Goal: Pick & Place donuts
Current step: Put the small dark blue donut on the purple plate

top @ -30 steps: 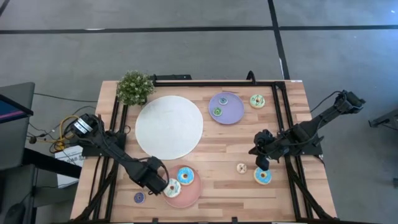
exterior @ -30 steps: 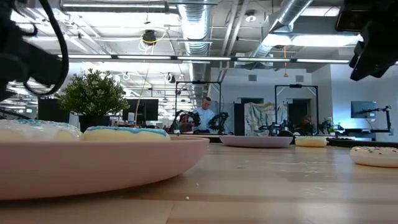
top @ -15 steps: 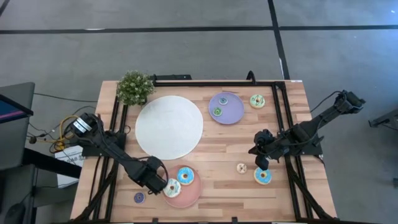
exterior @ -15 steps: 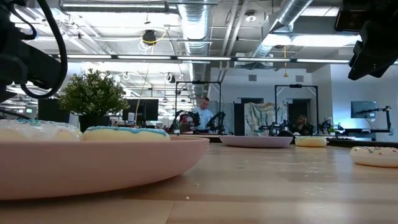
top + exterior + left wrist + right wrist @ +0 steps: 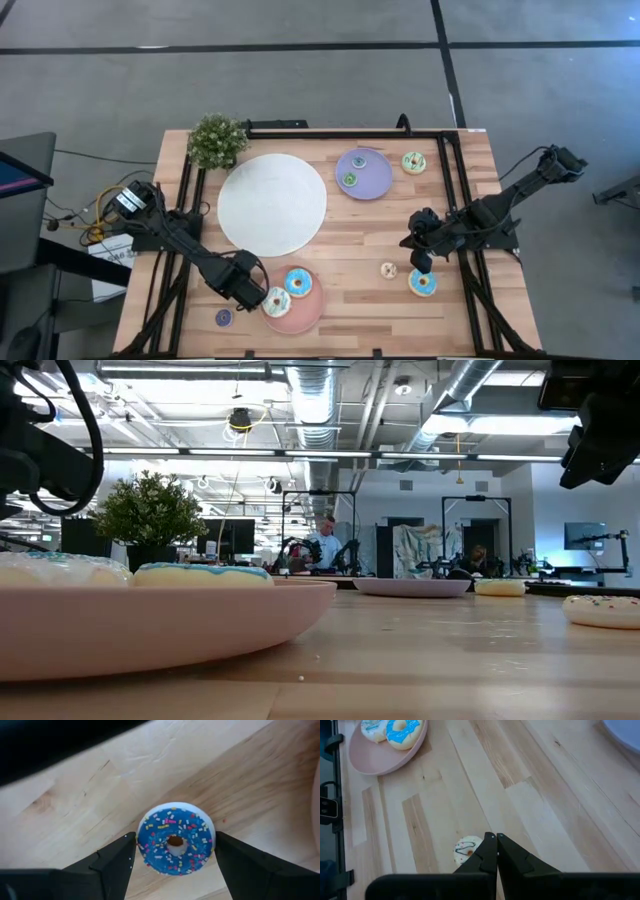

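High view shows the table (image 5: 350, 245) with a big white plate (image 5: 272, 204) at its middle, a lilac plate (image 5: 364, 173) toward the far right and a pink plate (image 5: 296, 310) at the near edge. On the pink plate lie two larger donuts side by side, a white one (image 5: 276, 301) and a light blue one (image 5: 298, 282). Another large donut (image 5: 422, 283) sits on bare wood at the near right, and a pale green one (image 5: 414, 162) just beside the lilac plate. Two green minis (image 5: 350, 179) lie on the lilac plate, a beige mini (image 5: 388, 270) on the wood between the pink plate and the right arm, and a blue mini (image 5: 224, 317) near the left corner.

The left gripper (image 5: 175, 855) hangs over that blue mini, fingers (image 5: 117, 865) spread wide, one on each side of the ring and seemingly not touching it. The right gripper (image 5: 496, 851) hovers well above the table, to one side of the beige mini (image 5: 466, 847), with its fingers pressed together, holding nothing.

These rings look like light, stiff toys with smooth, probably slippery icing. I would pinch across the outer rim, low on the sides and square, so the small ring cannot squirt out sideways.
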`<action>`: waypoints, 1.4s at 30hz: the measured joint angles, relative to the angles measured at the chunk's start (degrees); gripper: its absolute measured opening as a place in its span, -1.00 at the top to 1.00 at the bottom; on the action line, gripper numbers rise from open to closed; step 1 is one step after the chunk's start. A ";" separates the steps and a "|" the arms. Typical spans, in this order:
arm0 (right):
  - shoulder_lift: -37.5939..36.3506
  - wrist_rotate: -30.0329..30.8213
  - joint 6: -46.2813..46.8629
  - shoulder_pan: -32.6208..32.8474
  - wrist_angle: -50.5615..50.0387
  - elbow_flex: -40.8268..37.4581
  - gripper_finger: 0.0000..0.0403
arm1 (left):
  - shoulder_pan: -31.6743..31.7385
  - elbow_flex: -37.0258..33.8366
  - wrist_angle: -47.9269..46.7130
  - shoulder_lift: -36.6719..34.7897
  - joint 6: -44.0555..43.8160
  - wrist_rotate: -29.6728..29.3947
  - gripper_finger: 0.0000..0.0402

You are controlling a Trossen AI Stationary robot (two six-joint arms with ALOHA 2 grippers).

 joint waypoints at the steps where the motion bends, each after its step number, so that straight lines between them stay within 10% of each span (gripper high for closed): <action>1: 0.00 0.00 -0.01 0.02 -0.01 0.00 1.00 | 0.00 0.00 -0.01 0.00 0.00 -0.02 -0.29; 32: 0.00 0.00 -0.13 0.02 -0.02 0.00 1.00 | 0.60 0.73 -0.93 -0.13 -0.48 -0.20 -0.09; 42: 0.00 0.00 -0.07 0.00 -0.02 0.00 1.00 | 6.16 11.23 -19.80 -0.15 6.22 -5.63 -0.09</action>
